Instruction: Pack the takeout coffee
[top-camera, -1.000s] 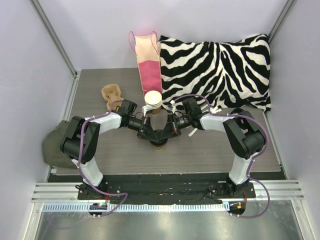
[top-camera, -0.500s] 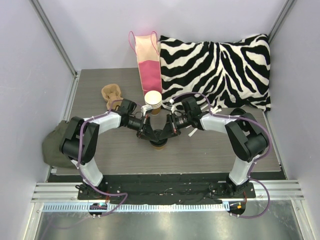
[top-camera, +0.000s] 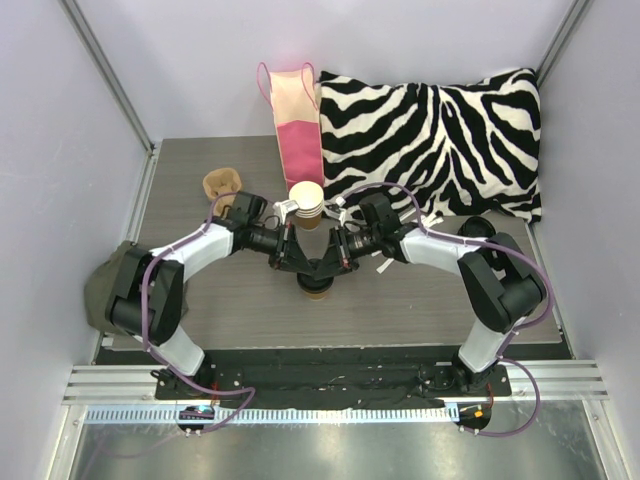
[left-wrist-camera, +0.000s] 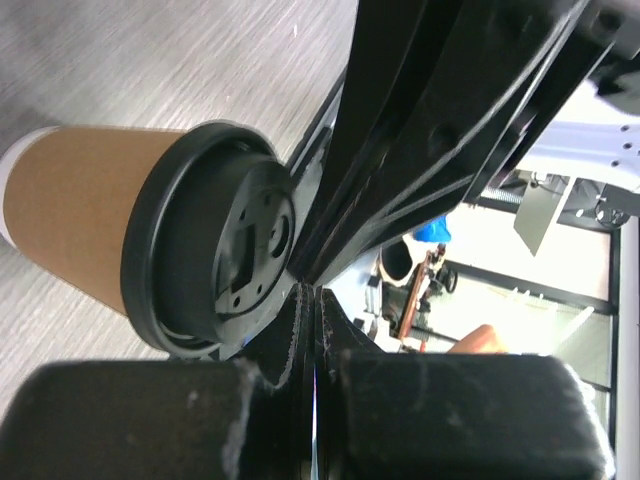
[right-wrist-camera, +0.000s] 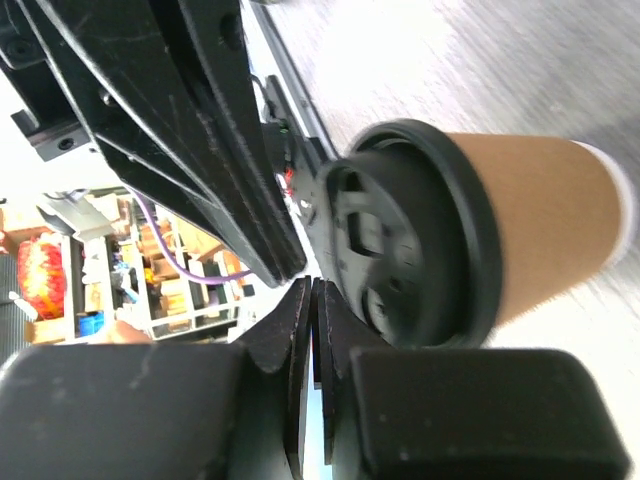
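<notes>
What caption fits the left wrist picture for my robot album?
Left gripper and right gripper, both shut, tip to tip beside the brown cup and its black lid.

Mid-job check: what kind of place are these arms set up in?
Probably a lab test booth, not a café: plain white walls box in the grey table, the arms are bolted to an aluminium rail, and the zebra pillow looks like a prop.

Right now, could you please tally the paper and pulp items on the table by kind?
Brown cup: 1
Cream cup stack: 1 (cups within not countable)
Bag: 1
Carrier: 1
Total: 4
</notes>
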